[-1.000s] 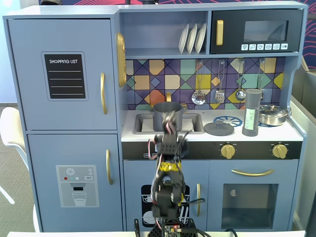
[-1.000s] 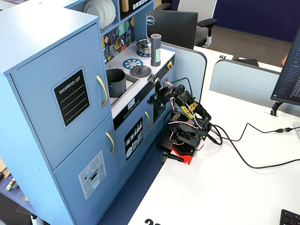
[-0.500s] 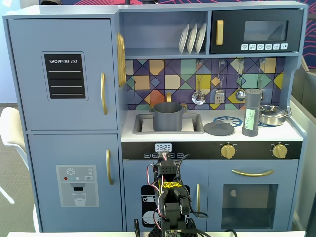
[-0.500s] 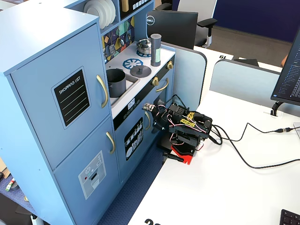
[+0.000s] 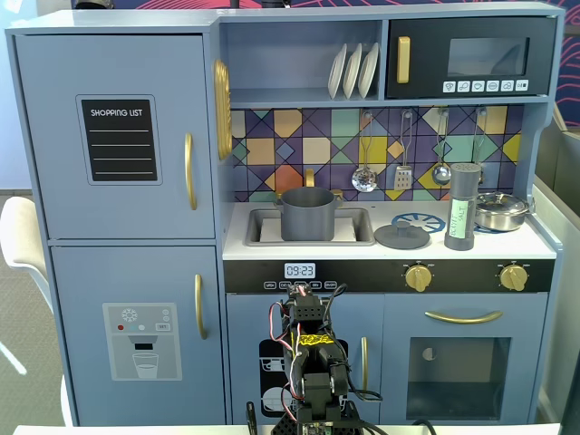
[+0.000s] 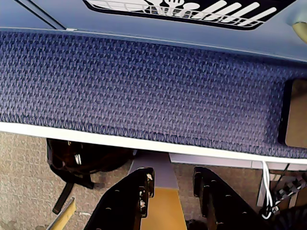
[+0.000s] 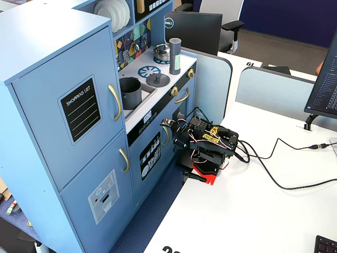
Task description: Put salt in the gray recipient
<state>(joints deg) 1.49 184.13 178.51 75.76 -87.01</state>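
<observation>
My end effector (image 6: 170,184) hangs low in front of the toy kitchen (image 5: 118,272), folded close over my base on the white table (image 7: 253,211). In the wrist view its two black fingers (image 6: 136,191) stand a little apart with nothing between them, pointing down toward the blue carpet (image 6: 144,91) and the floor below the table edge.

The salt (image 5: 461,207) stands upright on the kitchen's counter, its long axis vertical and its lighter cap on top, at the right of the stove ring in a fixed view, just left of the shiny steel pan (image 5: 500,210). The gray recipient (image 5: 308,214) sits upright in the sink, mouth up, well apart from the salt. The flat lid with a knob (image 5: 401,236) lies on the counter between them. In both fixed views my arm (image 7: 208,142) reaches neither.
</observation>
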